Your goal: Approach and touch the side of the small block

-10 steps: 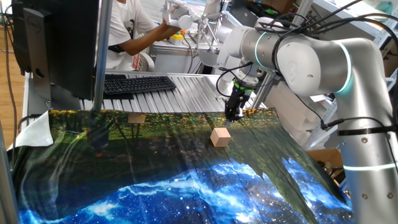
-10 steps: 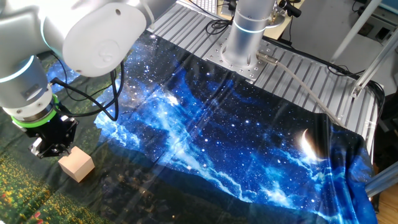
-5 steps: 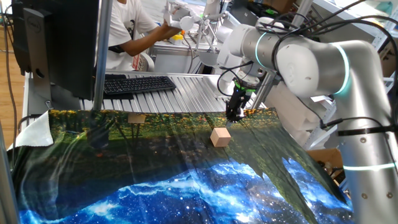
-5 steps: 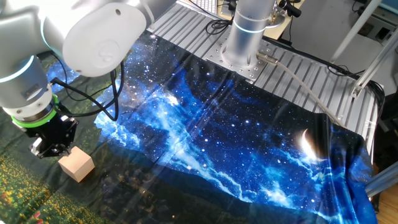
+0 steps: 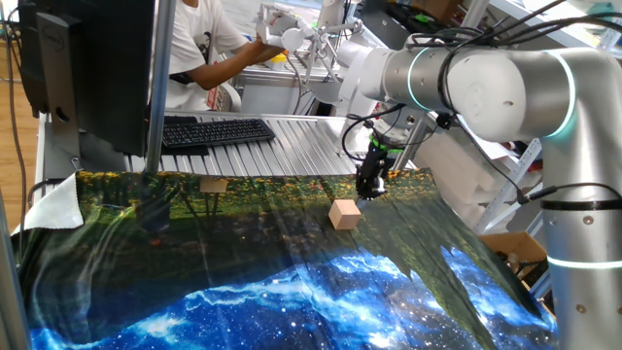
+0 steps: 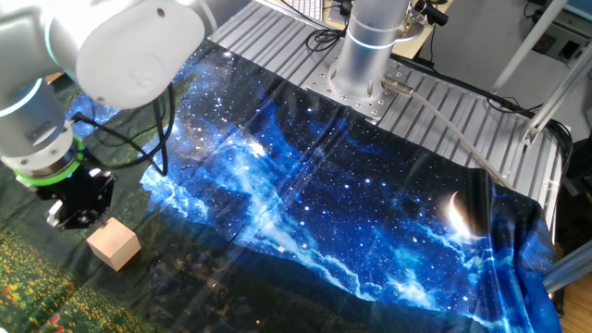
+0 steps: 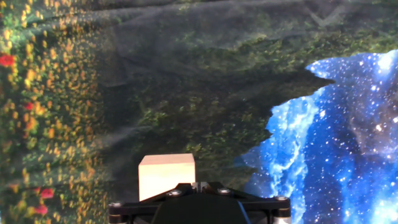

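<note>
The small block is a light tan cube on the printed cloth, and it also shows in the other fixed view. My gripper hangs just behind it and to its right, slightly above the cloth. In the other fixed view the gripper is close beside the block's upper left, and I cannot tell whether they touch. In the hand view the block sits just left of centre, partly hidden behind the gripper. The fingertips are together, holding nothing.
A flatter tan piece lies at the cloth's far edge. A keyboard and monitor stand behind on the ribbed metal table. The arm's base is at the near right. A person works at the back.
The arm's upper links have swung and the gripper has shifted slightly to the right in one fixed view. The block has not moved.
</note>
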`<state>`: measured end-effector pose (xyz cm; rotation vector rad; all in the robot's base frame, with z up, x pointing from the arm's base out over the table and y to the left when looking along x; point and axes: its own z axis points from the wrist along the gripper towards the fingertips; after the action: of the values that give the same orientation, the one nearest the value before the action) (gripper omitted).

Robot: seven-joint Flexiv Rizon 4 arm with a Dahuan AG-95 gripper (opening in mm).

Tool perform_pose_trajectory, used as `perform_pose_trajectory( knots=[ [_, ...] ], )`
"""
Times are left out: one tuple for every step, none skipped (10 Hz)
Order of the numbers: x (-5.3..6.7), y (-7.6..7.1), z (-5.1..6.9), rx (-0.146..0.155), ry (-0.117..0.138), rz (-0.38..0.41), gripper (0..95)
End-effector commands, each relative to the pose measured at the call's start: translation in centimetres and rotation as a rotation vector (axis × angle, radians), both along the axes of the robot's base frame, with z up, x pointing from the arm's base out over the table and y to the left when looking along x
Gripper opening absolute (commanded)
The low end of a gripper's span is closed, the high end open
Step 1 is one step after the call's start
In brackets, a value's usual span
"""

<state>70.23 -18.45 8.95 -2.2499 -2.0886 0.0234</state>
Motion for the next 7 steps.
perform_pose_trajectory(
  knots=[
    [-0.2,-0.2,-0.2,-0.001,-0.008,-0.001,0.0],
    [-0.4,-0.3,-0.5,0.001,-0.008,0.002,0.0],
    [-0.5,-0.3,-0.6,0.004,-0.015,0.003,0.0],
    [-1.0,-0.3,-0.9,0.005,-0.022,0.005,0.0],
    [-1.3,-0.3,-1.0,0.005,-0.024,0.003,0.0],
    [-1.5,-0.2,-1.2,0.003,-0.024,0.001,0.0],
    [-1.7,0.0,-1.4,-0.005,-0.034,0.003,0.0]
  ],
)
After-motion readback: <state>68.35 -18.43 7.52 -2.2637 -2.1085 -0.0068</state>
